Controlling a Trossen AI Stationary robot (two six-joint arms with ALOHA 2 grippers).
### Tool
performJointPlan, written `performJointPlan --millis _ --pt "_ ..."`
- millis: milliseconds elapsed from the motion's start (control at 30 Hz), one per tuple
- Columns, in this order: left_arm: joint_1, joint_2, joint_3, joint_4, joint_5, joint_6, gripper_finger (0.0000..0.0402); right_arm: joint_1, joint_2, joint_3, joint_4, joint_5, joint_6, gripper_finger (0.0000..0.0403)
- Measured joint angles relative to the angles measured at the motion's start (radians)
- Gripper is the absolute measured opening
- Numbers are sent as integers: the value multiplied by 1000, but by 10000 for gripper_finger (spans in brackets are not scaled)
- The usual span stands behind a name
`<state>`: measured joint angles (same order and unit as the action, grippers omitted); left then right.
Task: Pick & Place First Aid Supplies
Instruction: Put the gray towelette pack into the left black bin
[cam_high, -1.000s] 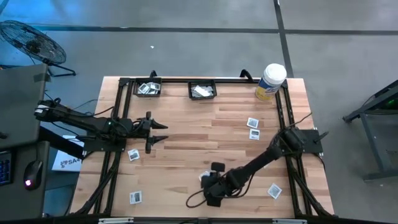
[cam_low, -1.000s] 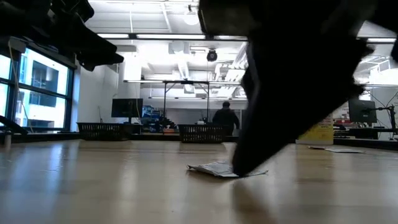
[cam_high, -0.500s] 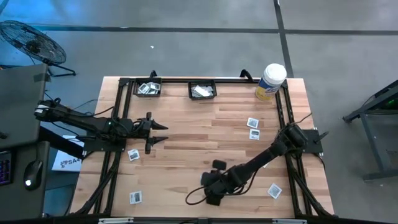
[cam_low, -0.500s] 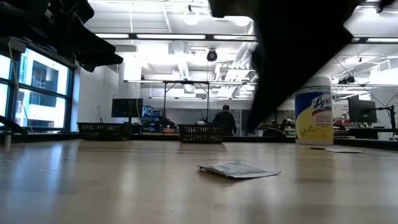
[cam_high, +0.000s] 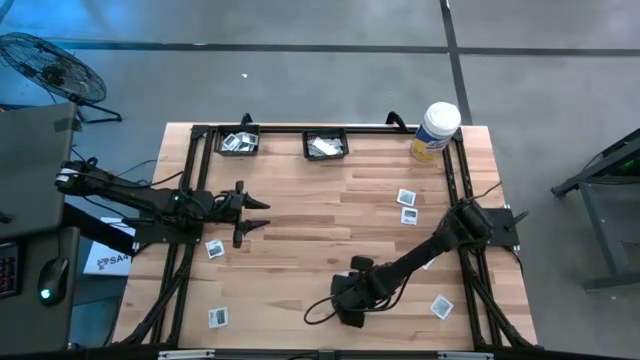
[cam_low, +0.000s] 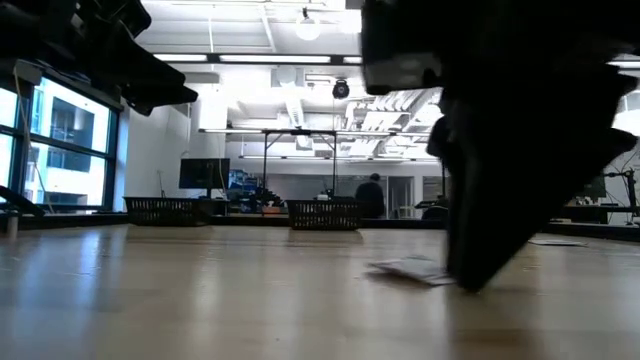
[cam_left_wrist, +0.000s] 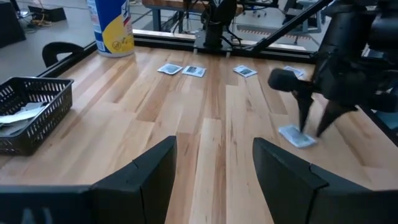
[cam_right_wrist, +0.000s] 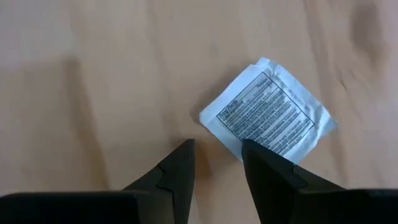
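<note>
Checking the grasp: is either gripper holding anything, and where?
Nothing is held. The right gripper stands open beside a flat packet; the left gripper is open and empty.

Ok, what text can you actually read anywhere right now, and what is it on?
"SA": start of a dark print on the white box on the floor beside the table's left edge; the rest is hidden.
Tub: the yellow label carries print, too blurred to read.
Packet in the right wrist view: lines of fine print, too small to read.
Nothing else is legible.
</note>
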<state>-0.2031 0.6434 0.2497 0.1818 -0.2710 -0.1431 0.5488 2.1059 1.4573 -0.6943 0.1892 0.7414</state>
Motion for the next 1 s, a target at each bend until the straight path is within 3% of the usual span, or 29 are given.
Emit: performJointPlan --millis 200,367,667,1000 --pt "0 0 0 0 0 -19 207 1 -32 43 -240 21 -11 129" --pt "0 0 0 1 0 -22 207 3 -68 76 -318 59 64 129" --pt "0 0 0 2 0 -21 207 1 -68 52 -80 110 505 126" --pt "0 0 0 0 1 -19 207 -43 -1 80 -97 -25 552 85"
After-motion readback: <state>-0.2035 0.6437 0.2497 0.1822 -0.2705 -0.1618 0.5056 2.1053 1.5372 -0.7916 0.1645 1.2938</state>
